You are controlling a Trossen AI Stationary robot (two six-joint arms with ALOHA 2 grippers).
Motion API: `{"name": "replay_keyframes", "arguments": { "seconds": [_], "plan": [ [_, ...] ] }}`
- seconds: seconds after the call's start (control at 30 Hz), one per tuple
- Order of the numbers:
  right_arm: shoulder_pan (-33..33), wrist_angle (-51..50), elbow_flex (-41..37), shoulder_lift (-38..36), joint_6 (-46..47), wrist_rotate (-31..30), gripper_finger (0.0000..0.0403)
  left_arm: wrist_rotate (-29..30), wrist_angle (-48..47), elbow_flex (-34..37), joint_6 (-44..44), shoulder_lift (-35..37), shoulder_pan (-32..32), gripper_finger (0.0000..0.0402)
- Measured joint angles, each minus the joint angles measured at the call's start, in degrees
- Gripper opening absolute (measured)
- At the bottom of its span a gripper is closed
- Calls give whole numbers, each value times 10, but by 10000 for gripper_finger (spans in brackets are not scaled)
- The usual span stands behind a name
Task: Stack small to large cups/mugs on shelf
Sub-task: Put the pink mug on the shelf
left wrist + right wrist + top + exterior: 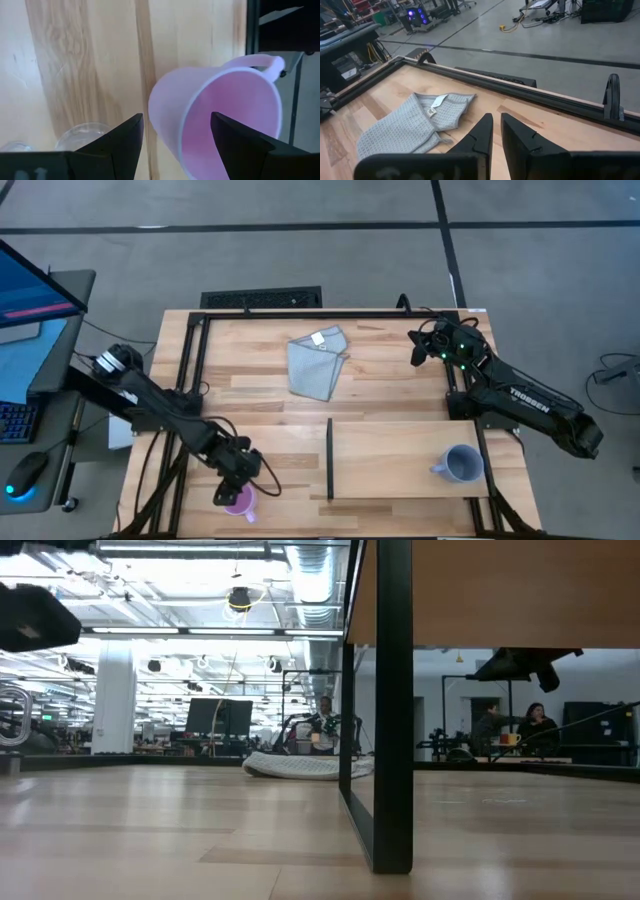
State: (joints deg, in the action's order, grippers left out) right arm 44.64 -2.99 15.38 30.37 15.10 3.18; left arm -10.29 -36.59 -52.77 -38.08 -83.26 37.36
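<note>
The pink-purple mug (240, 502) stands near the table's front edge, left of the shelf (400, 442); its handle (260, 62) shows in the left wrist view. My left gripper (232, 480) is open just above the mug (200, 100). One finger (125, 140) stands outside the mug's wall and the other (240, 142) over its opening. The clear cup (82, 136) stands right beside the mug. The grey-blue mug (460, 465) stands on the shelf's right part. My right gripper (495, 131) is shut and empty above the table's far right part (420, 345).
A folded light-blue cloth (318, 362) lies at the table's far middle and also shows in the right wrist view (415, 125). A thin black divider (330, 460) runs along the shelf's left end. The shelf's black leg (390, 740) stands in the low view.
</note>
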Motion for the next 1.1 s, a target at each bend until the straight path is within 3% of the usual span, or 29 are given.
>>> {"name": "replay_keyframes", "arguments": {
  "seconds": [0.3, 0.8, 1.1],
  "plan": [
    [0, 0, 0, 0, 0, 0, 59, -4, -4, 0, -10, -10, -3, 215],
    [0, 0, 0, 0, 0, 0, 59, -3, -1, 0, -19, -10, -23, 14],
    [0, 0, 0, 0, 0, 0, 59, 3, 14, 0, -30, -10, -42, 3]
  ]
}}
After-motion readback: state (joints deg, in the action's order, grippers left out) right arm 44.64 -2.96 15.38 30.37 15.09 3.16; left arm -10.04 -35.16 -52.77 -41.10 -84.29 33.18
